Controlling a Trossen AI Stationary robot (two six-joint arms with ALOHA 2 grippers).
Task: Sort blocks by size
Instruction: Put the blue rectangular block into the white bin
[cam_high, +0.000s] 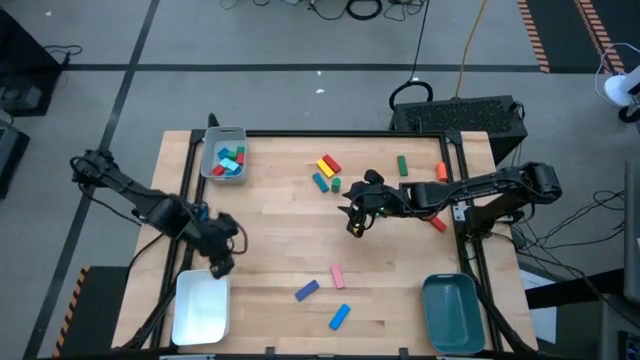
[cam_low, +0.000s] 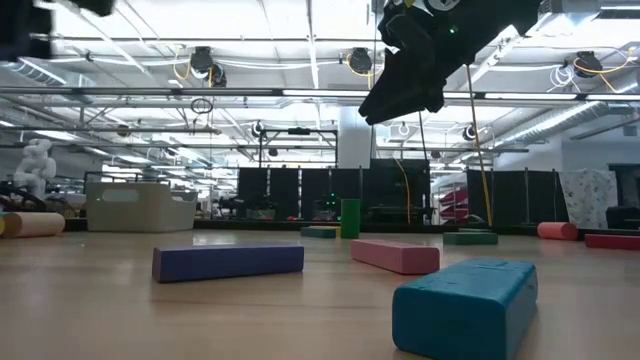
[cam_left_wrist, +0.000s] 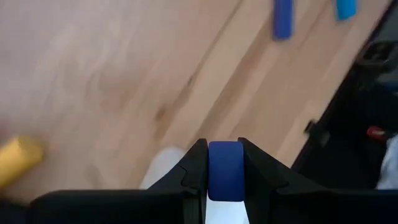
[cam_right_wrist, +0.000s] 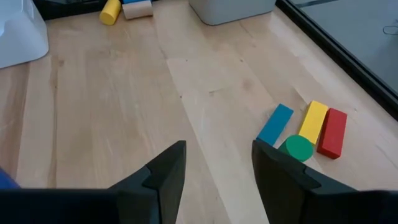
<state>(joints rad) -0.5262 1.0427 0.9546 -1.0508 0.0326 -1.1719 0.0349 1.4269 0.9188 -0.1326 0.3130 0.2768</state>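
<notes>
- Overhead, the left gripper (cam_high: 221, 262) hangs at the near-left of the table, just by the white tray (cam_high: 201, 310). The right gripper (cam_high: 355, 226) sits mid-table, with the yellow bar (cam_high: 325, 165), red bar (cam_high: 331, 164), teal bar (cam_high: 320, 182) and green cylinder (cam_high: 336, 185) just beyond it toward the far edge. That arm is plainly the nearer to them.
- From table height, a purple bar (cam_low: 228, 262), pink bar (cam_low: 394, 255) and blue bar (cam_low: 465, 305) lie loose in front; one dark gripper (cam_low: 405, 95) hovers well above the wood.
- Left wrist: the fingers (cam_left_wrist: 194, 168) are clenched on a small blue block (cam_left_wrist: 224, 169) (likely bound for the white tray).
- Right wrist: the fingers (cam_right_wrist: 168, 171) stand apart, holding nothing. The cluster lies ahead and off to one side; its three bars run side by side, roughly parallel, so I'd say the jaws must close across a bar's short width.
</notes>
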